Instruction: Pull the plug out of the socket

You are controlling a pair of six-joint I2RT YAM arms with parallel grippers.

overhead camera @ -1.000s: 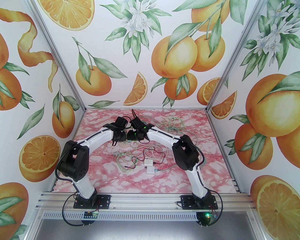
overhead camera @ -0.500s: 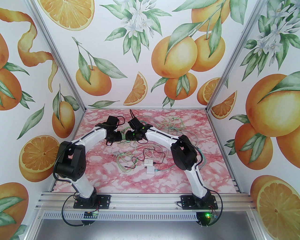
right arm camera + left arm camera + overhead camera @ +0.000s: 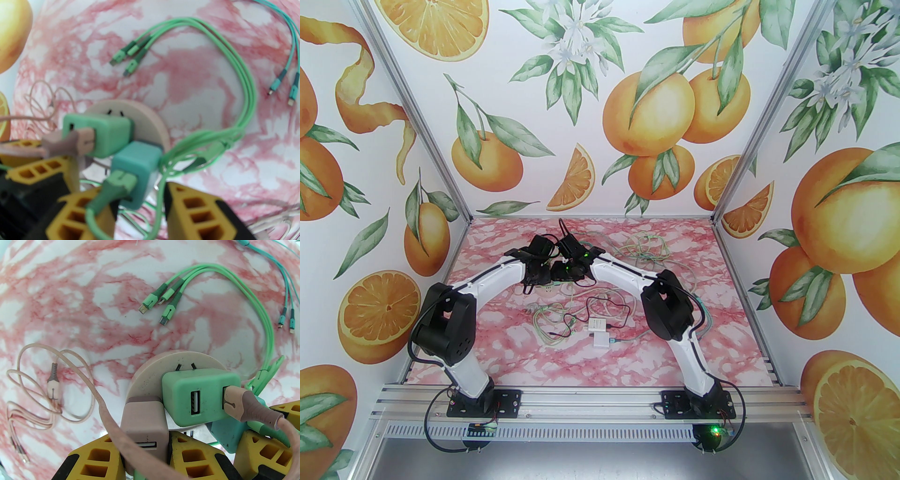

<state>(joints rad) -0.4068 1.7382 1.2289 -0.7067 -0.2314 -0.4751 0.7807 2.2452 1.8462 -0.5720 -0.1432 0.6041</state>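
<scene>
While the pink plug (image 3: pixel 143 420) sits in the socket (image 3: pixel 150 371), pinched by left gripper (image 3: pixel 143 442), right gripper (image 3: pixel 134 194) seemingly pinches the teal plug (image 3: pixel 137 164); 0 plugs out.

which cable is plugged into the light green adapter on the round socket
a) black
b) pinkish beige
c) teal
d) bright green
B: in the left wrist view, the pinkish-beige connector sits in one USB port of the light green adapter on the round socket, and the adapter's other port is empty.
</scene>
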